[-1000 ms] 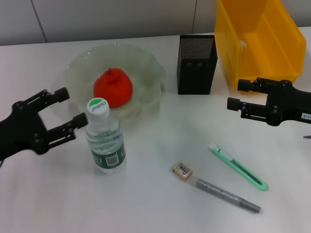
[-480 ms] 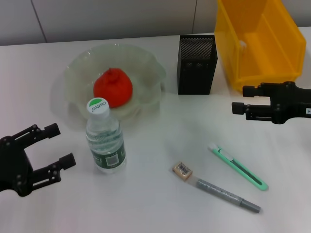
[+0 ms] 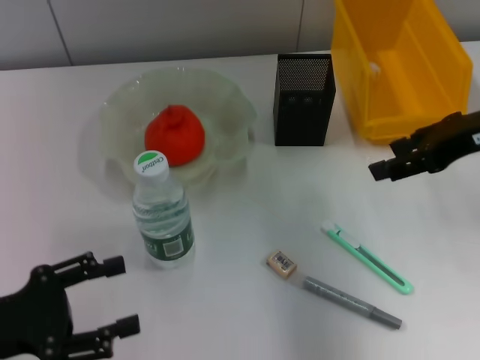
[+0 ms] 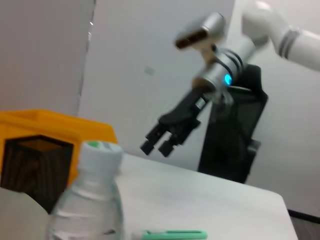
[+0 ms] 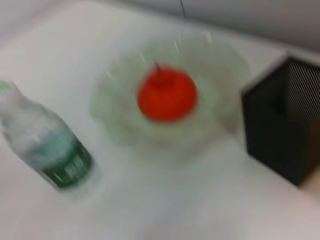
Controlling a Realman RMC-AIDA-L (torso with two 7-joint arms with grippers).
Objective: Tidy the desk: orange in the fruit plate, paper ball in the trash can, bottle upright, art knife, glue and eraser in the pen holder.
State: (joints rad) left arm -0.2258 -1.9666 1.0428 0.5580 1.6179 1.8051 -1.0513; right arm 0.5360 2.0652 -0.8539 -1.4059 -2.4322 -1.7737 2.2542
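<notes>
**With three small items left, the right arm sits nearer**

While the orange (image 3: pixel 174 135) lies in the fruit plate (image 3: pixel 225 97) and the bottle (image 3: pixel 162 214) stands upright on its base, three things are not yet put away: the art knife (image 3: pixel 367 257), the glue (image 3: pixel 351 302) and the eraser (image 3: pixel 282 262). All three lie flat on the desk (image 3: pixel 247 217) in front of the pen holder (image 3: pixel 303 99), on the side toward the robot. No paper ball shows on the desk surface, and the trash can (image 3: pixel 397 67) stands just beside the pen holder.

The relation that matters is this: the knife lies toward the robot from the right gripper (image 3: pixel 387 166), which hovers just in front of the trash can's near wall, no great way from the knife. Its fingers are seen end-on as one dark block, but the left wrist view shows they are partly open. The knife's long axis runs on a diagonal — white end toward the pen holder, green tail toward the robot's right — and the glue stick lies roughly parallel to it, nearer the robot, with the eraser near the glue's blunt end.

The left gripper (image 3: pixel 112 296) is low at the near left of the desk, fingers spread and empty, well apart from all three items with the bottle just beyond it. My judgement: the right arm is the nearer one, and its fingers would need to close across the knife's narrow width — not along its length.
</notes>
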